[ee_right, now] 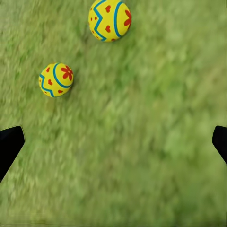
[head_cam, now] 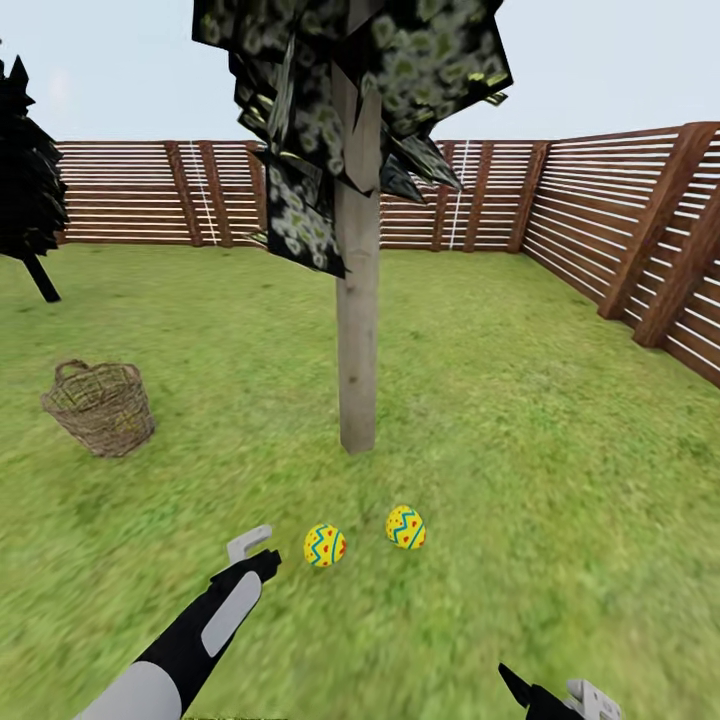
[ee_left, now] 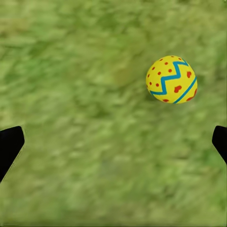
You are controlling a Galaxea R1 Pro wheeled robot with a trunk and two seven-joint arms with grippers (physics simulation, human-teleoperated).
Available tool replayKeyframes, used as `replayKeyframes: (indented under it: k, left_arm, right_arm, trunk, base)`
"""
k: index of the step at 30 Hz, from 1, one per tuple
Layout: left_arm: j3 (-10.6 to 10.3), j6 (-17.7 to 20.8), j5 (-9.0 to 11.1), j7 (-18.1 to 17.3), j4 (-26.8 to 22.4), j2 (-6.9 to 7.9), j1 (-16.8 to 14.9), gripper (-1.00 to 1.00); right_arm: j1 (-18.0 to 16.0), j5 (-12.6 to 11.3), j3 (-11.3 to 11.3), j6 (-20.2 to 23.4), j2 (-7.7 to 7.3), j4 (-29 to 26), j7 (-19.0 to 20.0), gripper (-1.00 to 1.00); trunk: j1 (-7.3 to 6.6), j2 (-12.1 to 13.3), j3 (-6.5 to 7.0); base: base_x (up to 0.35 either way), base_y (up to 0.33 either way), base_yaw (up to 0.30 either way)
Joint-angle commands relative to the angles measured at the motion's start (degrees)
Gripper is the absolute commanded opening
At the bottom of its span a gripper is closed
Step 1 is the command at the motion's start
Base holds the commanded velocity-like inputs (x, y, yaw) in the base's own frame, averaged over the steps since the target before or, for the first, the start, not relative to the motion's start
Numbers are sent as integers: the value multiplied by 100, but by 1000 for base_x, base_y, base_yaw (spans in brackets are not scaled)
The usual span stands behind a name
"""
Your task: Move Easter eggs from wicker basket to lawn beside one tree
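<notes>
Two yellow Easter eggs with blue zigzags and red dots lie on the lawn point(head_cam: 520, 420) in front of the tree's pale trunk point(head_cam: 357, 340): one egg point(head_cam: 324, 546) to the left, the other point(head_cam: 405, 527) to the right. The third egg is out of view. The wicker basket point(head_cam: 100, 405) stands upright to the left of the tree, its inside partly visible. My left gripper point(head_cam: 255, 553) hovers just left of the left egg point(ee_left: 171, 79), open and empty. Low at the right, my right gripper point(head_cam: 555, 695) is open and empty, with both eggs point(ee_right: 109, 20) point(ee_right: 56, 80) ahead of it.
A brown slatted fence point(head_cam: 640, 230) closes the garden at the back and right. A smaller dark-trunked tree point(head_cam: 30, 200) stands at the far left. Dark blocky foliage point(head_cam: 350, 90) hangs overhead around the trunk. Open grass spreads to the right of the tree.
</notes>
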Motion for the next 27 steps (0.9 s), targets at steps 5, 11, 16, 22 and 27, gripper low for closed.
replayKeyframes:
  k: [5,11,16,22,27]
  left_arm:
    - [-34,-57,22,41,42,3,-5,100]
    - [-35,-98,28,35,62,4,-5,100]
    - [-35,-105,29,-5,66,0,-5,100]
    - [-35,-102,27,-12,66,-4,-5,100]
    - [-28,-106,23,-27,66,-3,-5,100]
  right_arm:
    - [0,-47,-8,53,7,34,4,100]
    - [-1,-47,-4,2,9,57,1,100]
    - [-3,-47,0,-101,10,121,1,100]
    - [-2,-47,0,-125,4,157,2,100]
    - [0,-47,2,-130,6,165,2,100]
  trunk:
    - [-111,200,79]
    - [-242,440,175]
    - [-352,641,254]
    - [-484,881,348]
    - [-594,1082,424]
  base:
    - [0,0,253]
    - [0,0,271]
    - [0,0,274]
    - [0,0,275]
    - [0,0,275]
